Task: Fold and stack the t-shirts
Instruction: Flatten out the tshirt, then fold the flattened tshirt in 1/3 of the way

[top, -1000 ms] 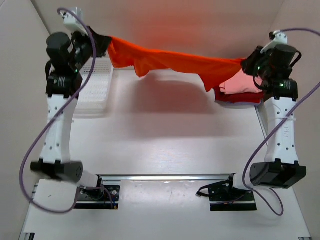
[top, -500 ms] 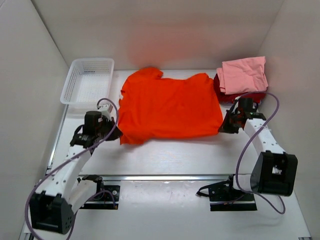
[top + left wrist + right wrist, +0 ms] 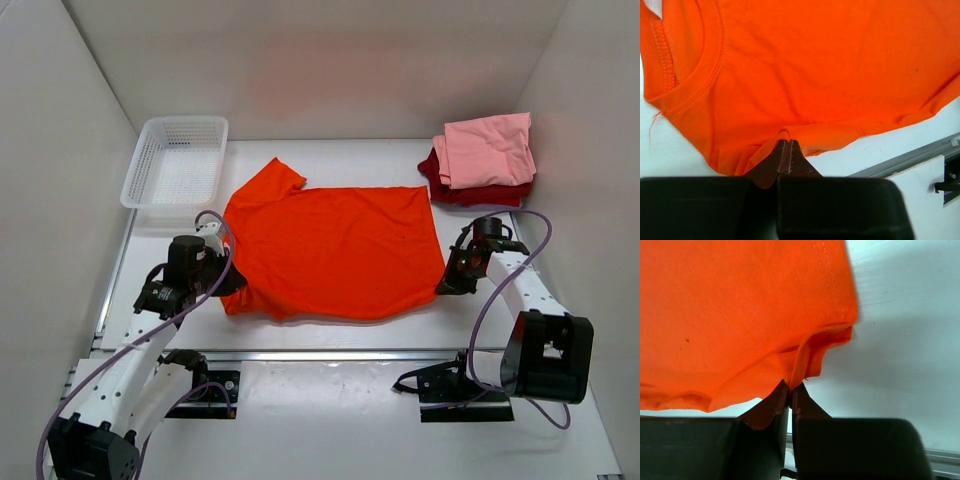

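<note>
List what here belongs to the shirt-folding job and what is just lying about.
Job: orange shirt, spread flat, held by left gripper and right gripper; pink shirt, folded, on top of dark red shirt.
Lying about: white basket, far left.

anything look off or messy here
The orange t-shirt lies spread but skewed, its edge puckered where the jaws pinch it. A loose thread hangs by its collar. The pink t-shirt sits crooked on the dark red t-shirt.
</note>
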Controlling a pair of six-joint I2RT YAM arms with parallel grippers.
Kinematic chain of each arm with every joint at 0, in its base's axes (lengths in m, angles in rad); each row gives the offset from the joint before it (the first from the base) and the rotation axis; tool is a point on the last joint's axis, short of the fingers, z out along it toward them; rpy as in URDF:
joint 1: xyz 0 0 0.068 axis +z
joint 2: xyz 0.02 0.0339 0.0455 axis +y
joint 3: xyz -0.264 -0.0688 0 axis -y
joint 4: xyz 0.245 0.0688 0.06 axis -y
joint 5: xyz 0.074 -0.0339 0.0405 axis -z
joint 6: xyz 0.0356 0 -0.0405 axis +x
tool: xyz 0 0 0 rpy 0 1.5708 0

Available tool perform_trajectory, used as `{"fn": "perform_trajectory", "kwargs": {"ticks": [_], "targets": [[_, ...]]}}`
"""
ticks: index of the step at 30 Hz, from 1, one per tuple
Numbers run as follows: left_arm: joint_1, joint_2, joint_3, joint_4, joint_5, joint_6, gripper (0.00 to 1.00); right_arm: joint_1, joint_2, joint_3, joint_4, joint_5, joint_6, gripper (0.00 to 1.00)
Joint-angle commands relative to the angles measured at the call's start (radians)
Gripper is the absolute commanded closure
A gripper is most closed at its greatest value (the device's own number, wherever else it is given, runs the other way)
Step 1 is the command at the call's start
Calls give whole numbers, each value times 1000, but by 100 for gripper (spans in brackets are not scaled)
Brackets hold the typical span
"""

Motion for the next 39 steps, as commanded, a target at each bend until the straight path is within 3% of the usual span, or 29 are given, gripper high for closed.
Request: {"fn": "perform_trajectory", "kwargs": {"ticks": [1, 12, 26, 28, 29, 30, 33, 34, 35, 37, 38, 39], "targets": [[19, 3, 18, -9, -35, -13, 100, -4, 44, 27, 27, -12, -1, 100], [95, 135, 54, 73, -53, 21, 100, -25, 202, 167, 39, -9, -18, 100], [114, 428, 185, 183, -64, 50, 99, -39, 412, 322, 62, -14, 8, 100], [122, 457, 189, 205, -76, 50, 94, -44, 400, 311, 83, -26, 29, 99], [123, 489, 199, 211, -70, 51, 90, -50, 391, 302, 111, -44, 29, 89], [126, 499, 203, 221, -76, 51, 83, -53, 383, 295, 128, -51, 42, 69], [140, 534, 217, 242, -82, 36, 80, -61, 296, 258, 237, -64, 66, 56], [143, 542, 226, 257, -82, 34, 72, -67, 256, 233, 258, -55, 85, 52], [143, 545, 226, 258, -88, 28, 69, -71, 213, 204, 306, -61, 97, 51], [154, 540, 229, 269, -90, 24, 61, -85, 145, 163, 372, -75, 123, 59], [155, 530, 222, 268, -90, 21, 61, -102, 121, 143, 393, -86, 132, 67], [158, 524, 226, 268, -90, 24, 60, -98, 109, 140, 392, -75, 134, 69]]}}
